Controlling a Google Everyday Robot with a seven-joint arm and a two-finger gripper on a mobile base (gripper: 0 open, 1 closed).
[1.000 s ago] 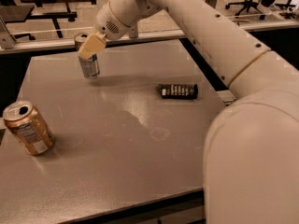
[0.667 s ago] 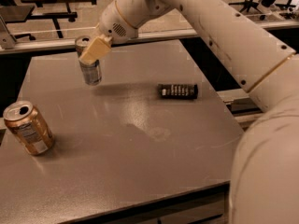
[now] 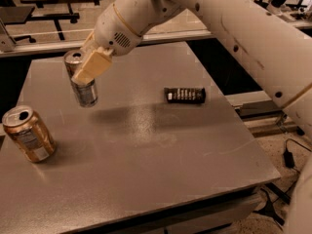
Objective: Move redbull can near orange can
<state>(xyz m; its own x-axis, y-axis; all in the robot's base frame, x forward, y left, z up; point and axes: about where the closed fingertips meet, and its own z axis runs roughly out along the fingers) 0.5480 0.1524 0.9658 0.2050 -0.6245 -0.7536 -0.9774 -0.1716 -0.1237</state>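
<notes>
Gripper around redbull can, behind-right of orange can.

A: How many cans?
B: Two. One slim redbull can and one stouter orange can.
A: Anything else on the worktop?
B: One dark flat packet. Three things in all, on one worktop.
A: And hands?
B: One hand, clasped round the redbull can over the worktop's far left side, on one white arm.
</notes>
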